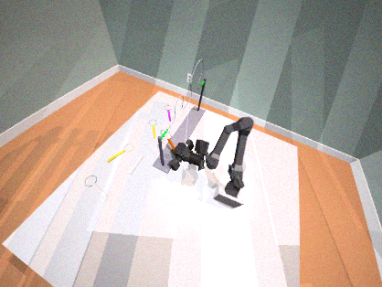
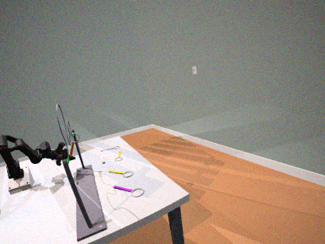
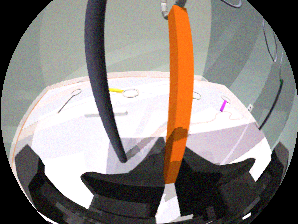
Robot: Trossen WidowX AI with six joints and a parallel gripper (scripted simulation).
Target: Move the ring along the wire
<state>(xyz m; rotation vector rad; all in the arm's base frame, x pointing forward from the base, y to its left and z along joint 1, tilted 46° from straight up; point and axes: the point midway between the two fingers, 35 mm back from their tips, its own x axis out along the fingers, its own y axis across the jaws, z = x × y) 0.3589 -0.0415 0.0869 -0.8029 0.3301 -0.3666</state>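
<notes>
My gripper point(image 1: 175, 152) point(image 2: 71, 156) point(image 3: 165, 140) is shut on the lower end of the orange handle point(image 1: 171, 144) point(image 2: 71, 148) point(image 3: 181, 75), which stands steeply up from the fingers. The handle's ring is small in the top and exterior views, by the green part point(image 1: 164, 133) point(image 2: 73, 134) at the near post point(image 1: 161, 153) point(image 2: 78, 149) point(image 3: 95, 60); the wire seems to run through it. Whether ring and wire touch cannot be told. In the wrist view the ring is mostly cut off at the top. The other post point(image 1: 200, 97) point(image 2: 78, 194) point(image 3: 272, 105) has its own green part point(image 1: 203, 83) point(image 2: 68, 160).
The thin grey wire arches high between the posts, above a grey base plate point(image 1: 185, 125) point(image 2: 91, 206). Loose yellow-handled rings, a magenta handle point(image 1: 169, 115) point(image 2: 123, 189) point(image 3: 223, 105) with a ring, and a pale-handled ring point(image 1: 90, 181) lie on the table beyond the base plate.
</notes>
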